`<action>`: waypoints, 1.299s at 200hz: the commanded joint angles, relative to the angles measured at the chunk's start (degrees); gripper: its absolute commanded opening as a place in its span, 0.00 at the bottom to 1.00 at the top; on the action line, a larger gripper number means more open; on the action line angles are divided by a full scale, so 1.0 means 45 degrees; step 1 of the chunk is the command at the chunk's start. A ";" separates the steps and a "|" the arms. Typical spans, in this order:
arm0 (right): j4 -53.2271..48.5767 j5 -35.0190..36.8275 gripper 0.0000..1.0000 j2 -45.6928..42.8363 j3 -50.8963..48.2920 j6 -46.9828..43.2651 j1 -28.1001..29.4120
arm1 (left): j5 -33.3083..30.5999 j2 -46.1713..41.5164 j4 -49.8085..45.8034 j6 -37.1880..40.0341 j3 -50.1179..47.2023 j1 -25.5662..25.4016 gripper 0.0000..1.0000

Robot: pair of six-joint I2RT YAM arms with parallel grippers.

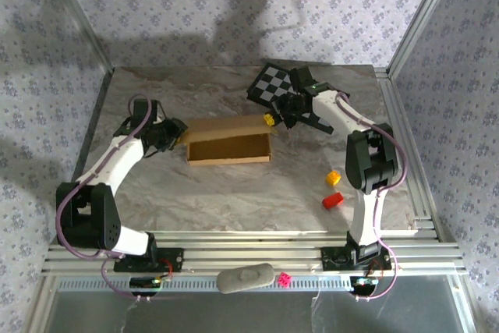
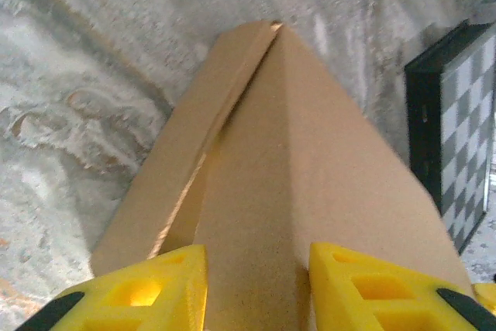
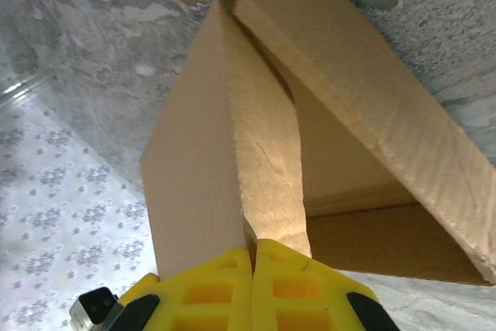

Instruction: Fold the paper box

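Marble-look table (image 1: 234,200) inside floral-papered walls is what I get from the top view, with the box (image 1: 228,148) lying in the middle, its long axis running left to right across my two arms. The left gripper (image 1: 178,132) sits at the box's left short end and the right gripper (image 1: 274,118) at the far right corner, just in front of the board (image 1: 271,83). On the left wrist view the box stretches straight away from the jaws, a creased ridge of cardboard passing between the two yellow fingers (image 2: 159,288); they stand apart around it, and I cannot tell whether they bite or merely straddle it. On the right wrist view the fingers meet, clamped on the edge of a thin upright flap (image 3: 198,168) that rises from them, the open tray of the box just to its right. I judge that the fold turns on that flap hinging along the long axis, so my right arm, nearest, should swing it over the tray.
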 commanded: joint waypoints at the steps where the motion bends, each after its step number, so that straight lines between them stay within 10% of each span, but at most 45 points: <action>1: -0.1057 0.0374 0.00 0.0214 0.0322 -0.1197 0.0176 | 0.0218 -0.0323 0.0369 0.0312 -0.0330 -0.0179 0.36; 142: -0.5407 0.4013 0.36 0.0098 0.2059 -0.6643 0.0640 | -0.1395 0.0139 -0.0289 0.2309 -0.1504 -0.0944 0.32; 231: -0.4786 0.4004 0.30 0.0335 0.0905 -0.7071 0.1689 | -0.1825 0.0172 -0.0565 0.2693 -0.1541 -0.1084 0.31; 260: -0.4860 0.4642 0.33 -0.0122 0.0796 -0.7354 0.1665 | -0.2373 -0.0593 -0.1387 0.3006 -0.0923 -0.1084 0.49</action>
